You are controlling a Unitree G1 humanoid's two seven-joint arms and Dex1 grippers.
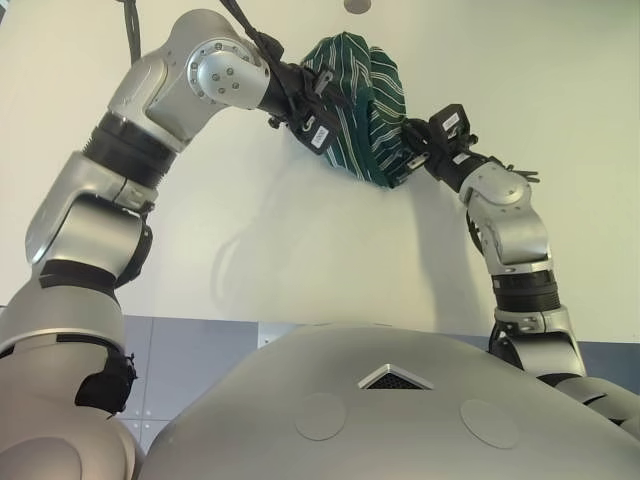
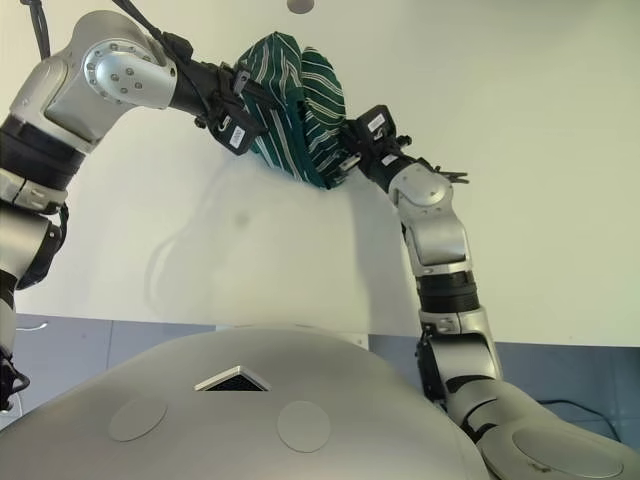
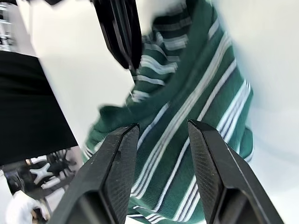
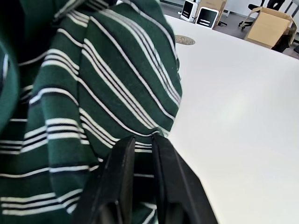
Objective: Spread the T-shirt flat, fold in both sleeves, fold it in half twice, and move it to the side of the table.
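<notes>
Left eye view: both arms stretch forward over the white surface (image 1: 300, 250), with the bunched green striped T-shirt (image 1: 365, 100) between them. The right pincer (image 4: 144, 138) clamps its fabric and the left pincer (image 3: 161, 128) gapes just beside it.

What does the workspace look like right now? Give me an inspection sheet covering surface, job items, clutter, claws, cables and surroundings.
Surface: white table, plain and matte.
Job's things: green striped T-shirt, bunched in a heap between the two claws, not spread flat.
Clutter: one round disc set in the table beyond the shirt.
Grippers: left claw open, close to the shirt; right claw shut on a fold of the T-shirt.
Cables: black cables running along the left arm.
Surroundings: cardboard box past the table's far edge.
</notes>
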